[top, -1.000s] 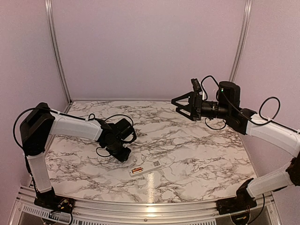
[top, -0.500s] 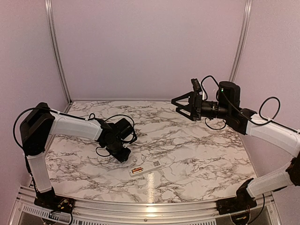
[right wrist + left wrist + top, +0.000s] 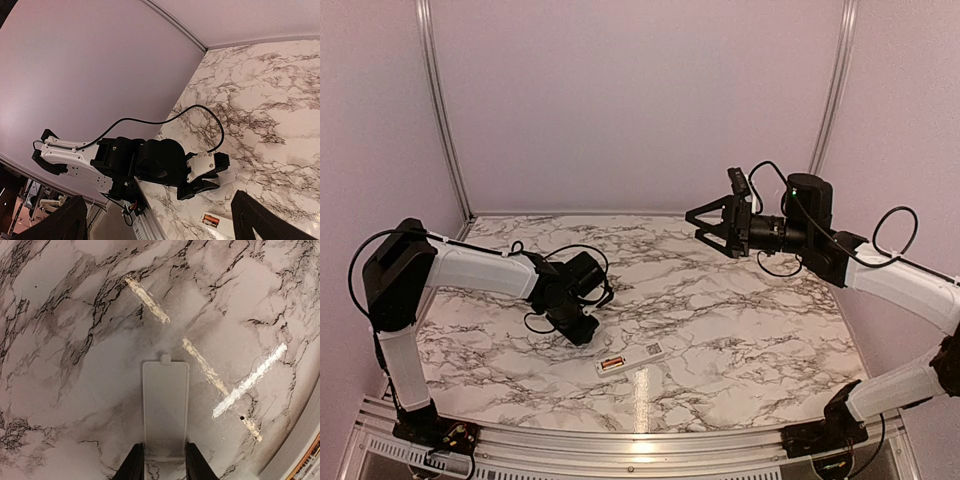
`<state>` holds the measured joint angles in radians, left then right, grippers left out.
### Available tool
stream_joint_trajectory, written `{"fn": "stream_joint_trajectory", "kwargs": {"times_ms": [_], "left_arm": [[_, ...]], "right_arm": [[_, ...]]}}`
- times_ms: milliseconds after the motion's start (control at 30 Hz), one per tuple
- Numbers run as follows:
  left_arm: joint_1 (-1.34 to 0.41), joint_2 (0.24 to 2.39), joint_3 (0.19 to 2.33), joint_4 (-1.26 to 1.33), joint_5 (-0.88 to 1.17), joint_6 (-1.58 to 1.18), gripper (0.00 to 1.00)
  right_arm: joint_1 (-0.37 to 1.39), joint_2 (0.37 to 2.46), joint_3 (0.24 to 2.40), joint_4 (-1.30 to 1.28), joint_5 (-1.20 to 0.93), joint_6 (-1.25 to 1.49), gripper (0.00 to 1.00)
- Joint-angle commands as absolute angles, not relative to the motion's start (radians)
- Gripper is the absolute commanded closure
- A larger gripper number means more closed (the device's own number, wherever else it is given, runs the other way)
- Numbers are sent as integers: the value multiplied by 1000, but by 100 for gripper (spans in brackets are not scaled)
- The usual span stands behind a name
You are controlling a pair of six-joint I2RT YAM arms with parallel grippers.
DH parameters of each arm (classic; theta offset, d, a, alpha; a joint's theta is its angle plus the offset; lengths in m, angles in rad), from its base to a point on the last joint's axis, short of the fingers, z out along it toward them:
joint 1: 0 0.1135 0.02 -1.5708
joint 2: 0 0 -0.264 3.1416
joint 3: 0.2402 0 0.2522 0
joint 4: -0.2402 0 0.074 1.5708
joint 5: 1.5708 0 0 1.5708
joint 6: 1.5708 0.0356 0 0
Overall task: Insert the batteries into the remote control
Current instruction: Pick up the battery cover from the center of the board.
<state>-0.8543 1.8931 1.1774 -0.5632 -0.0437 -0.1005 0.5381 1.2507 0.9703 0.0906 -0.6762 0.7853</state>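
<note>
Two left gripper (image 3: 165, 467) fingers (image 3: 134, 466) pinch the battery cover (image 3: 165, 405), best kept level and tab-first toward the remote control (image 3: 630, 358) lying lower centre, batteries (image 3: 611, 364) seated in its bay, while the right gripper (image 3: 700, 230) gapes wide.

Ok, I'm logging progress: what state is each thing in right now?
remote control: bay side up, bay uncovered.
batteries: sitting in the bay.
battery cover: lying flat, off the remote.
left fingers: flanking the cover's near end, grip unclear.
right fingers: wide open, empty, raised.
</note>
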Motion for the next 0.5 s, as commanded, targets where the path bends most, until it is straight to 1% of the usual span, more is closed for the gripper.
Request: {"fn": "stream_joint_trajectory", "kwargs": {"times_ms": [0, 200, 467], "left_arm": [[-853, 1928, 1153, -672, -14, -93, 78], [-854, 1885, 1170, -658, -25, -91, 82], [-857, 1808, 1180, -634, -64, -82, 85]], "right_arm": [[526, 1255, 967, 115, -683, 789, 1], [526, 1259, 955, 117, -679, 779, 1], [526, 1290, 929, 99, -662, 708, 1]]}}
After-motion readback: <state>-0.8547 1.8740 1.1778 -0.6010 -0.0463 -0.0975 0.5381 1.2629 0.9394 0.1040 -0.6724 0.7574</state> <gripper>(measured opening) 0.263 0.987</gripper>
